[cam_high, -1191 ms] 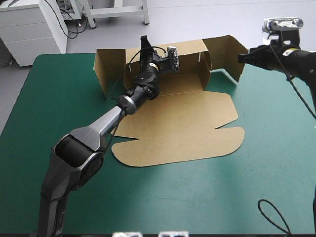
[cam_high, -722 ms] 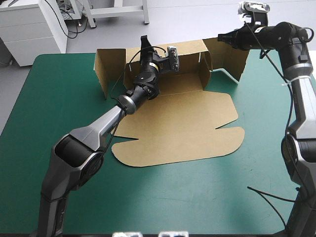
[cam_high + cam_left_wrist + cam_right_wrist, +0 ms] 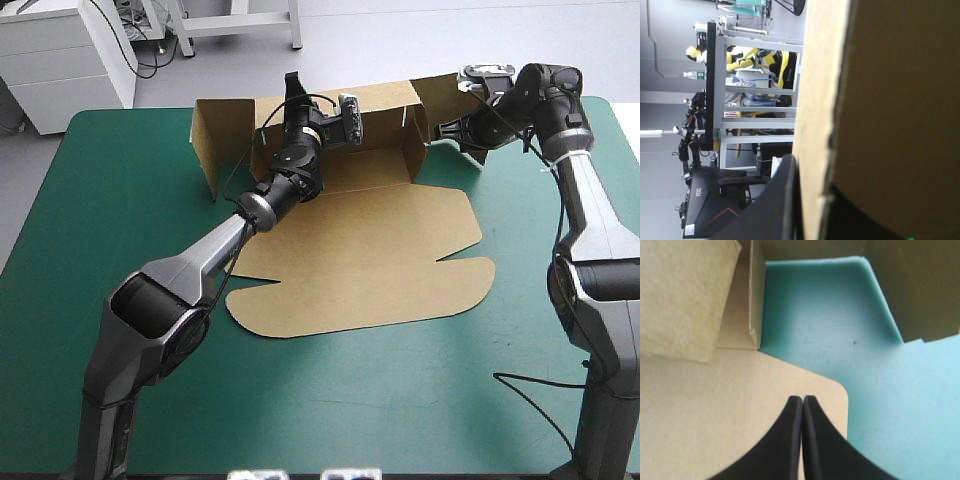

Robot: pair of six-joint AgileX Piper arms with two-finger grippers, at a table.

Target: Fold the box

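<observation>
The brown box (image 3: 360, 255) lies on the teal-green cover with its lid flat toward the near edge. Its back wall (image 3: 380, 110) and both side flaps stand raised. My left gripper (image 3: 292, 88) is at the top of the back wall, shut on the box. In the left wrist view the board (image 3: 890, 100) fills the right half of the picture, with one black finger (image 3: 782, 200) pressed against its outer face. My right gripper (image 3: 443, 128) is shut and holds nothing, low beside the right side flap (image 3: 465, 105). Its tip (image 3: 802, 399) hovers over a rounded corner of flat board (image 3: 715, 405).
The teal-green cover (image 3: 420, 400) stretches wide between the lid and the table's near edge, and along both sides of the box. The left side flap (image 3: 208, 145) stands upright near the far left corner.
My right arm has swung in from the far right and dropped to the box's right side flap. The left arm and the box have stayed put.
</observation>
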